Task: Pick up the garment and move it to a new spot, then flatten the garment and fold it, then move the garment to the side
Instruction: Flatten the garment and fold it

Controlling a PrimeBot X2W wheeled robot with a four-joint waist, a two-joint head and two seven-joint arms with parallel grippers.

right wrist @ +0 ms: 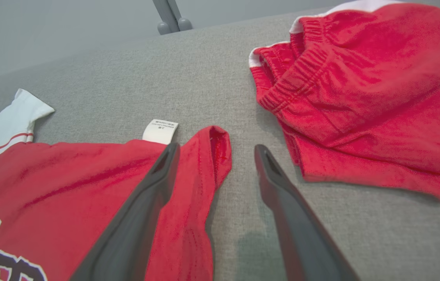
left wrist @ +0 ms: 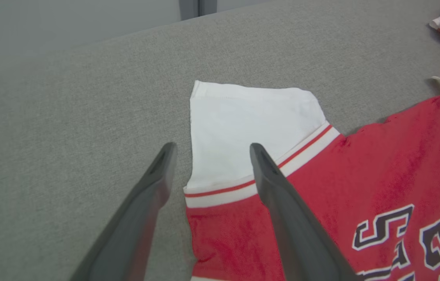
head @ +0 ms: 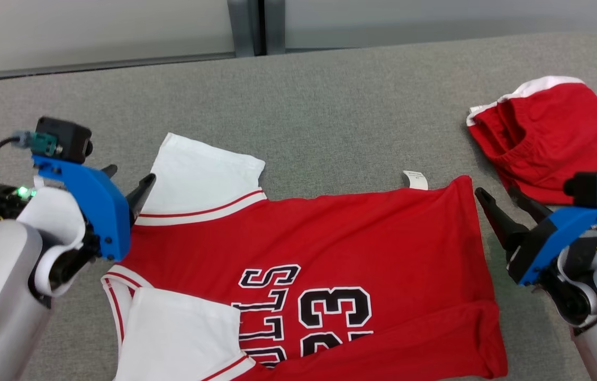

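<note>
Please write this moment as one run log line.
jersey spread out | left gripper open by white sleeve | right gripper open by hem corner

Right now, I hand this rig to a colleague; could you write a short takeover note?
Left gripper: open, empty, at the far white sleeve.
Right gripper: open, empty, at the hem corner.
Red jersey: spread on the grey table, wrinkled along its near edge.
Red shorts: bunched at far right.
Done: jersey laid out. Left: flatten, fold, move aside.
</note>
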